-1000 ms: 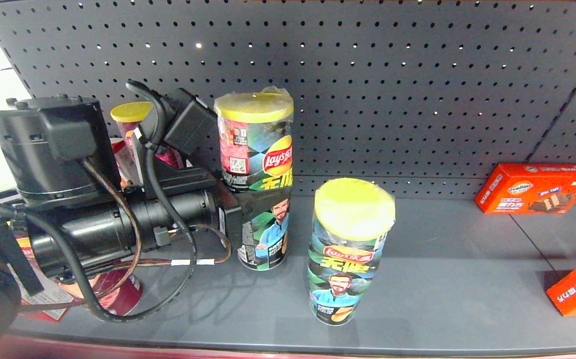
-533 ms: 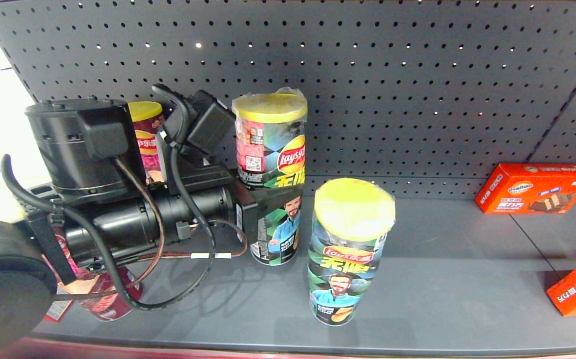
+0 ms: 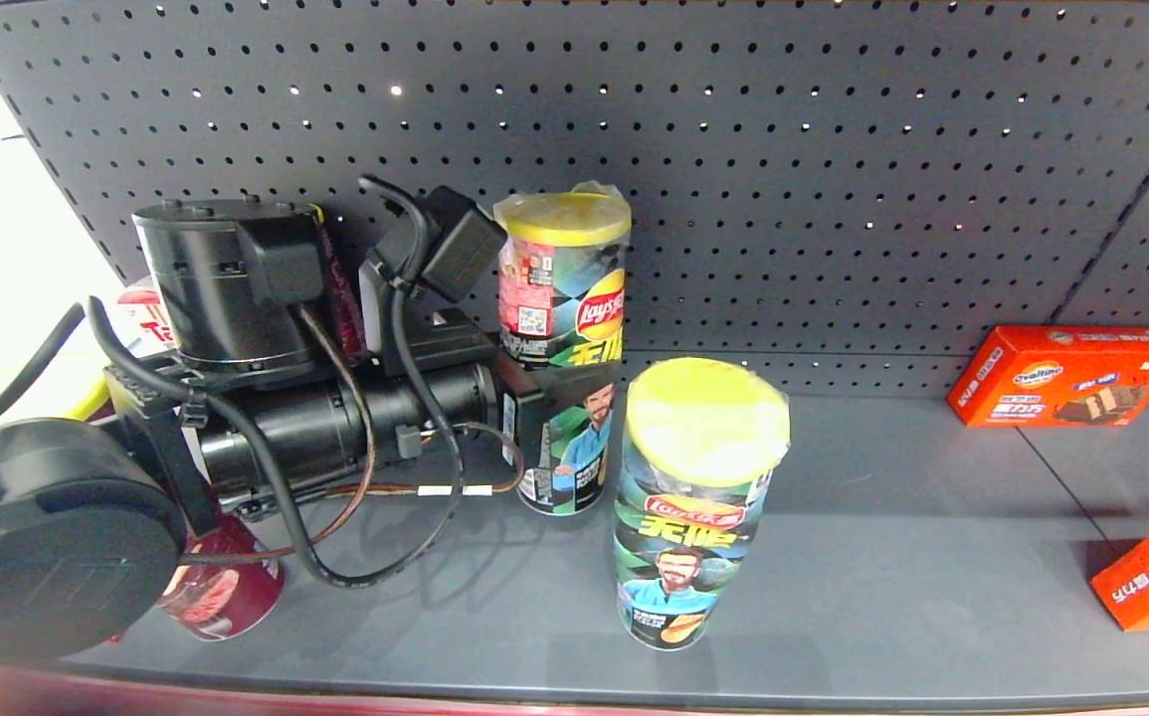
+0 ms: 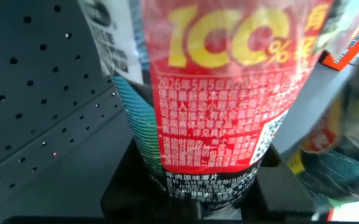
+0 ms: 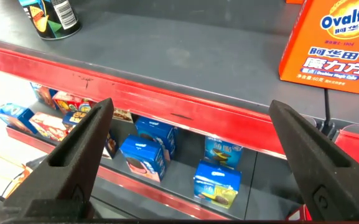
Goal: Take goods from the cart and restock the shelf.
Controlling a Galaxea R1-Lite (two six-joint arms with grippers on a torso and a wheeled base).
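Fingers (image 3: 531, 393) grip chip can (image 3: 564, 273); second can (image 3: 698, 497) near, pegboard (image 3: 833, 199) behind.

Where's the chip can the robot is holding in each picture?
Head view: the held can is left of centre, upright, close to the pegboard.
Left wrist view: the held can is close up, across the middle.
Right wrist view: the can there is the other can, standing free near the front edge.
Shared landmark: the grey shelf.
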